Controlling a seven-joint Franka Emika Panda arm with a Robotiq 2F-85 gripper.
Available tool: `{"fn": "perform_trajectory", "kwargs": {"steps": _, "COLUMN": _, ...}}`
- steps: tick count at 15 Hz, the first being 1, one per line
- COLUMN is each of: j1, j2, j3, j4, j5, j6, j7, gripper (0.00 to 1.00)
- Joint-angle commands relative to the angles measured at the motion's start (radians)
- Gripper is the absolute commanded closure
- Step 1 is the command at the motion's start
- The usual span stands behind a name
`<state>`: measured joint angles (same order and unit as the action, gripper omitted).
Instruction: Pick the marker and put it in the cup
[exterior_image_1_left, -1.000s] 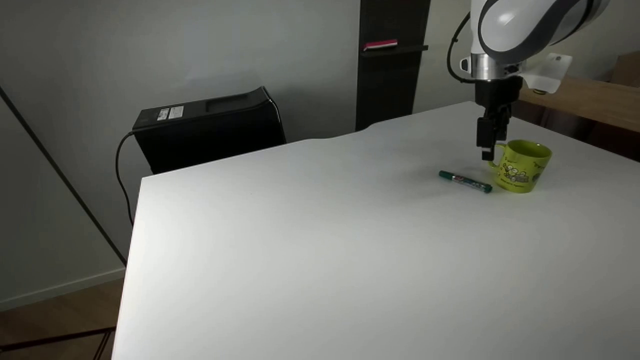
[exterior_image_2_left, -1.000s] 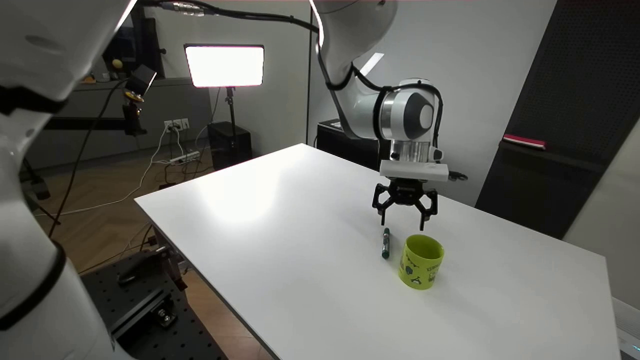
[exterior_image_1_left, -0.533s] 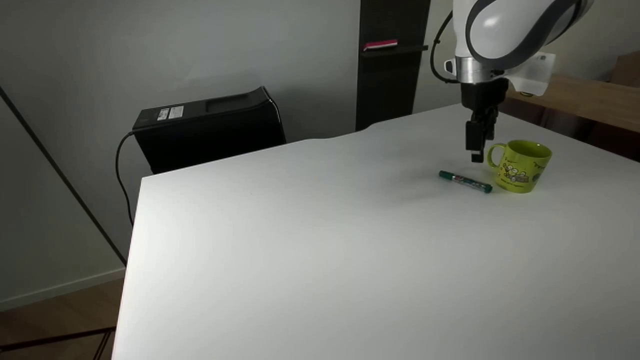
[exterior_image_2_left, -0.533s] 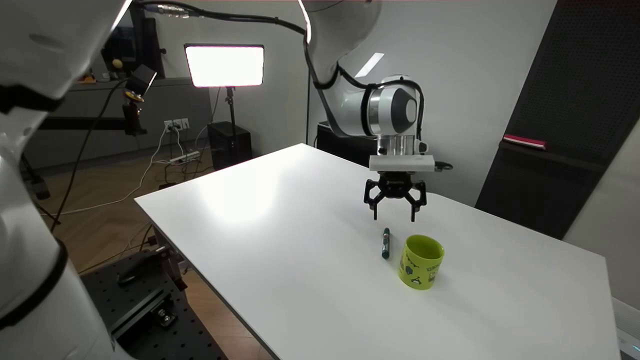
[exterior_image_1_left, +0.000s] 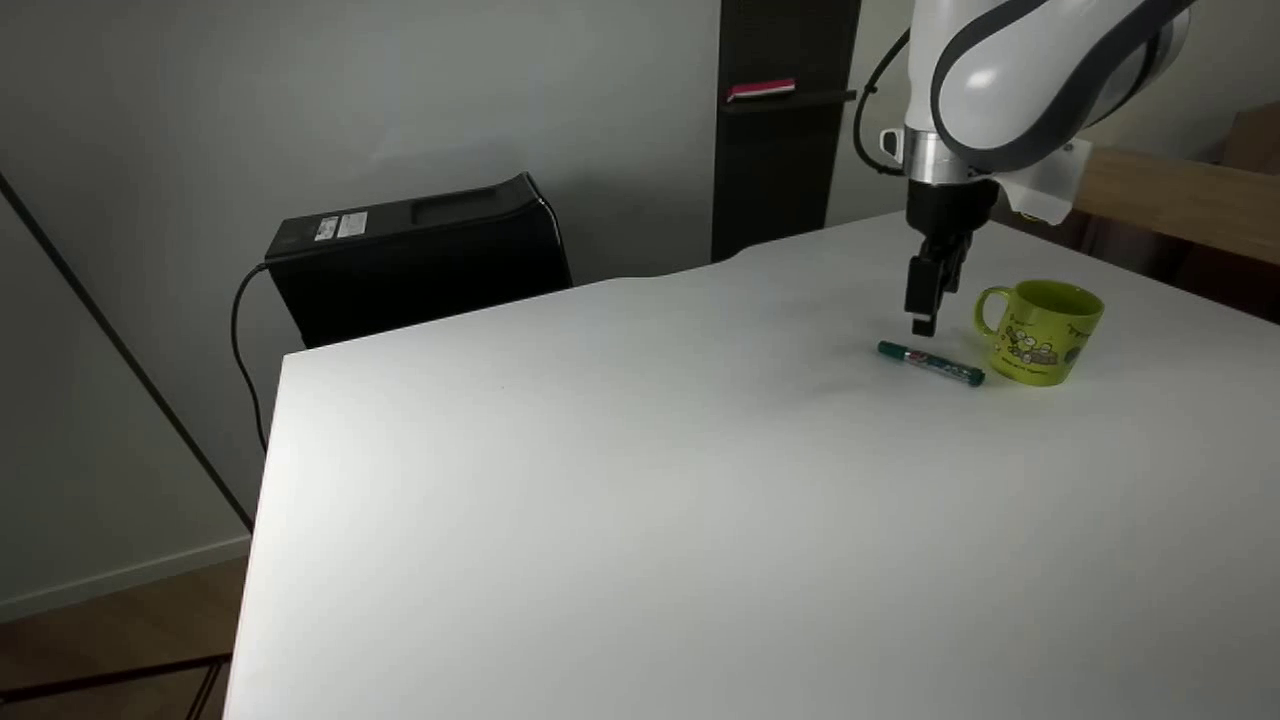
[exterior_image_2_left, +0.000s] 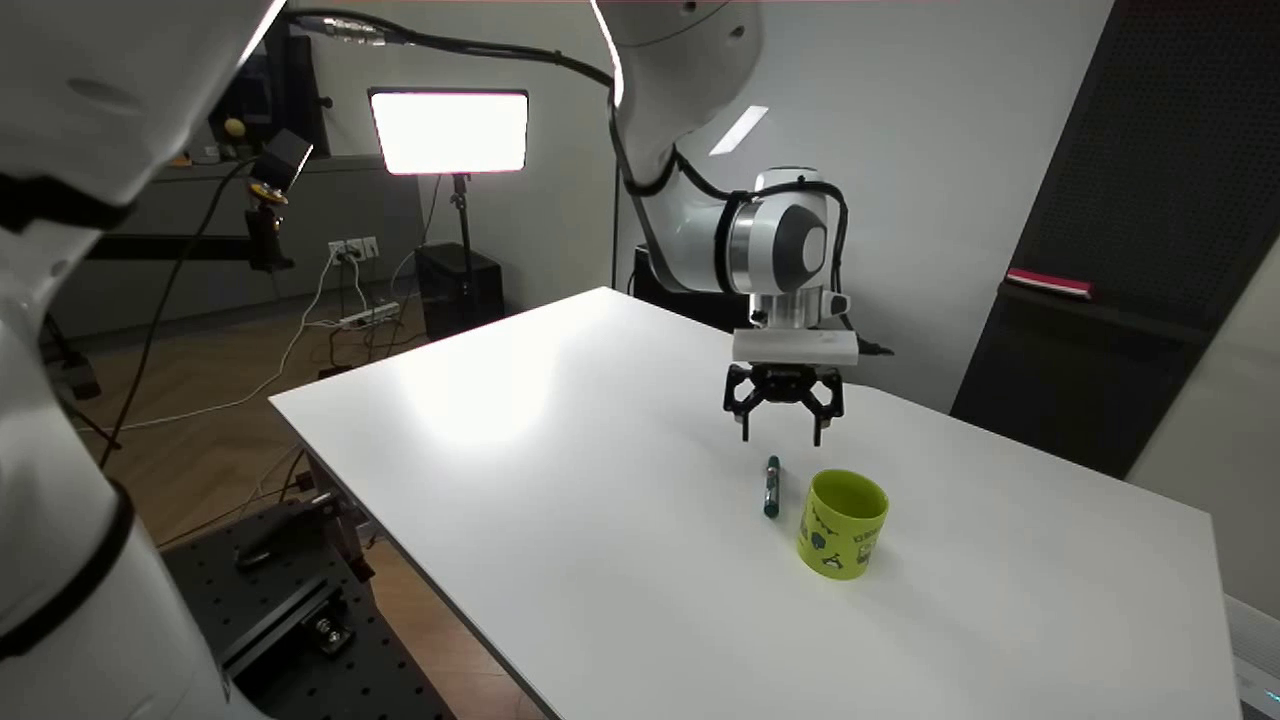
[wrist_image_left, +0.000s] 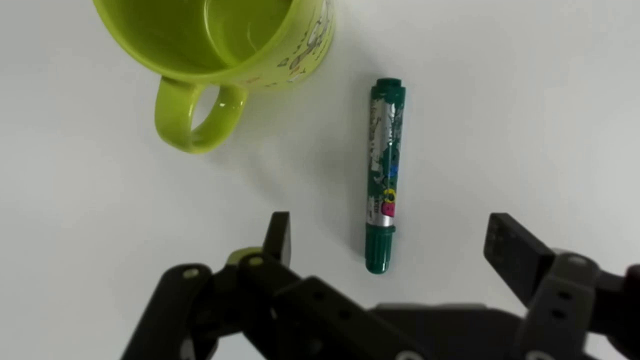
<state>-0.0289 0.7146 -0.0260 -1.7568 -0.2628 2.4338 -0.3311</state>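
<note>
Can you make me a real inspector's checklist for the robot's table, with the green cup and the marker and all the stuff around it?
Surface: white tabletop, with a bright glare patch in an exterior view.
Cup: lime green, upright, printed with little pictures.
Marker: green, lying beside the cup, not touching it.
Clutter: on the tabletop, nothing seen beyond those two.
Gripper: jaws open, holding nothing, above the tabletop near the marker.
Cables: dark cable along the robot arm; on the tabletop, nothing seen.
Surroundings: glowing light panel; black box beyond the tabletop; red item, too small to tell what.
</note>
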Motion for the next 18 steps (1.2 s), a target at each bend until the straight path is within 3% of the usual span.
{"fn": "perform_trajectory", "kwargs": {"steps": 1, "j1": -0.062, "j2": 0.017, "j3": 0.045, "j4": 0.005, "j5": 0.069, "j6": 0.038, "j7": -0.03, "gripper": 0.0}}
{"fn": "perform_trajectory", "kwargs": {"steps": 8, "j1": -0.126, "j2": 0.056, "j3": 0.091, "j4": 0.024, "j5": 0.172, "j6": 0.03, "j7": -0.086, "gripper": 0.0}}
{"fn": "perform_trajectory", "kwargs": {"steps": 18, "j1": -0.122, "j2": 0.094, "j3": 0.068, "j4": 0.037, "j5": 0.153, "j6": 0.011, "j7": -0.101, "gripper": 0.0}}
